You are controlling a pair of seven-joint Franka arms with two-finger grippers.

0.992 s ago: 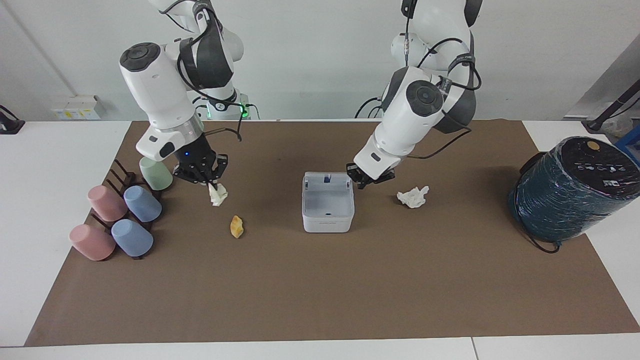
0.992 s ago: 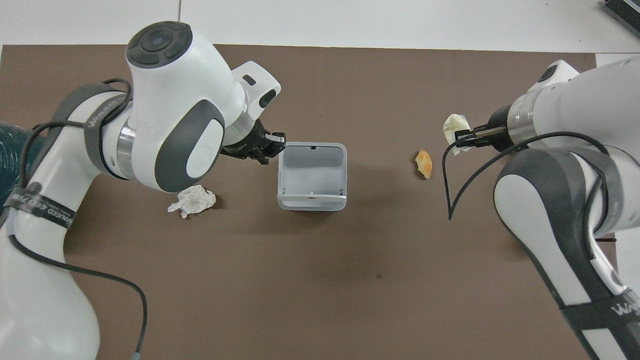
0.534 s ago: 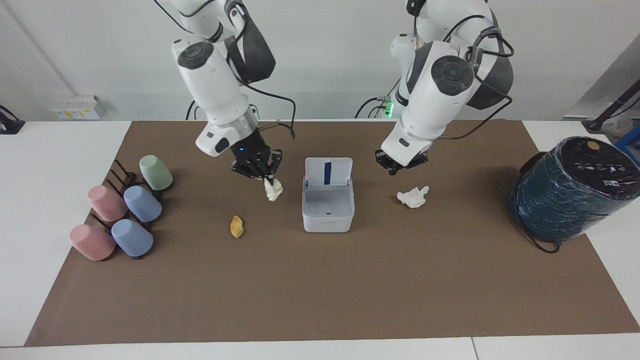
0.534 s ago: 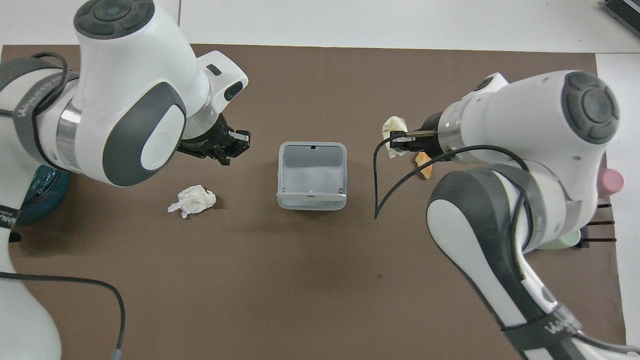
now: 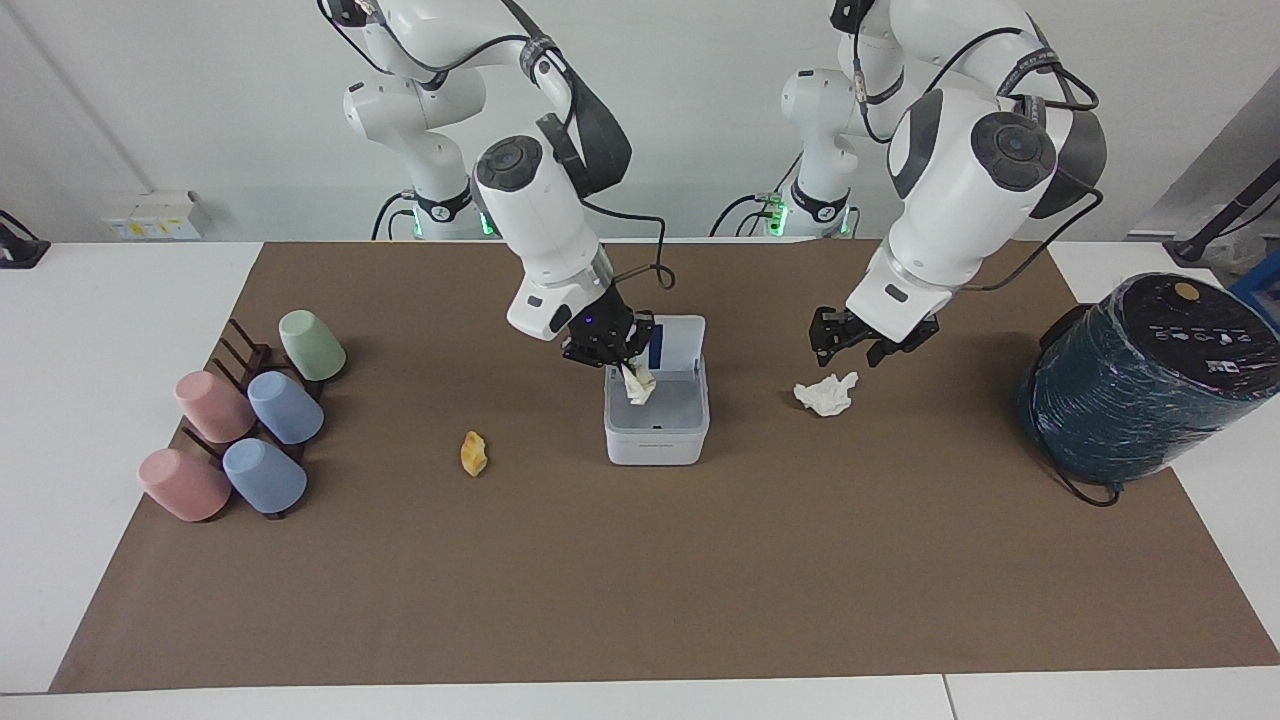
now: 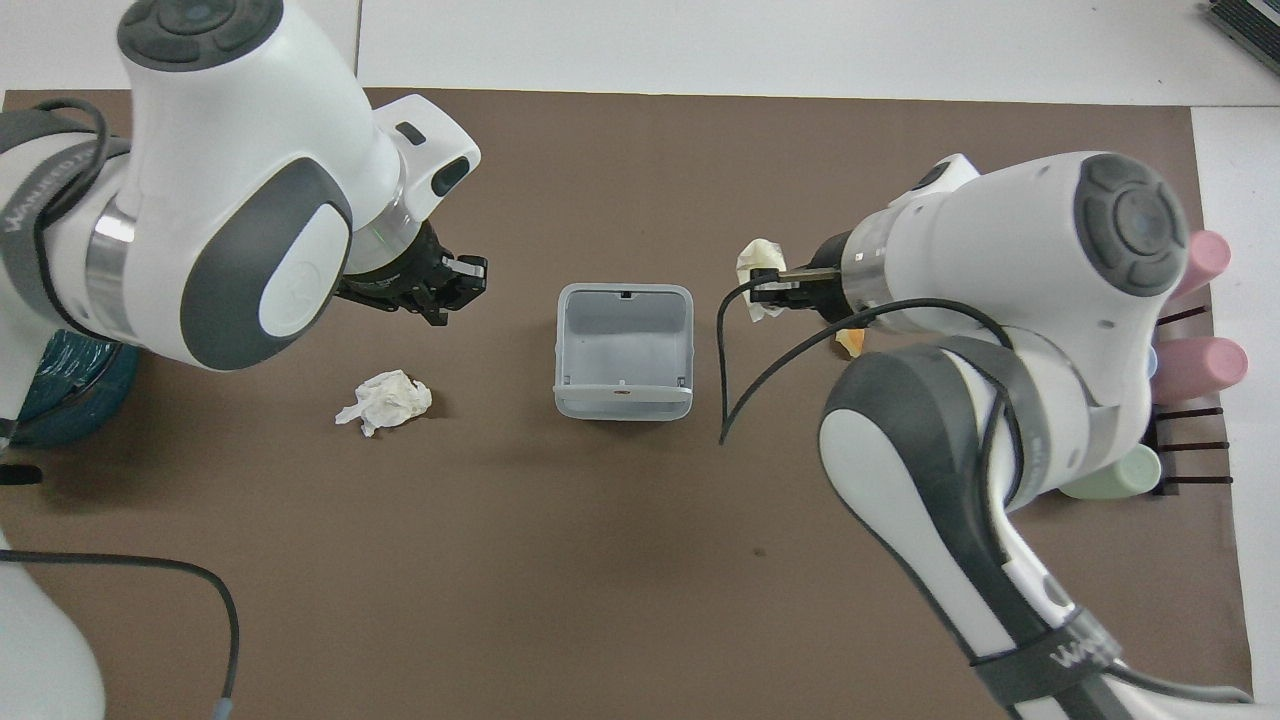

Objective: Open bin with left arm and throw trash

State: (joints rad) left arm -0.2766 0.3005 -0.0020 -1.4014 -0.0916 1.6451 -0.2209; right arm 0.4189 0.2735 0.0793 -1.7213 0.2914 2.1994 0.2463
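The white bin (image 5: 655, 446) stands mid-table with its lid (image 5: 682, 341) up, and shows open in the overhead view (image 6: 622, 405). My right gripper (image 5: 622, 362) is shut on a white tissue wad (image 5: 638, 385) and holds it over the bin's opening at the right arm's side. In the overhead view the right gripper (image 6: 768, 290) and its wad (image 6: 757, 262) show just beside the bin. My left gripper (image 5: 858, 342) (image 6: 455, 288) is open and empty over a second white wad (image 5: 826, 394) (image 6: 385, 400). The yellow-orange lump (image 5: 473, 452) (image 6: 852, 343) lies toward the right arm's end.
A dark teal wrapped cylinder (image 5: 1140, 375) (image 6: 60, 390) stands at the left arm's end. Several pastel cups on a dark rack (image 5: 240, 425) (image 6: 1195, 365) lie at the right arm's end. A brown mat (image 5: 640, 580) covers the table.
My right gripper has carried its tissue wad from beside the cups to the bin. My left gripper has drawn away from the bin to above the other white wad.
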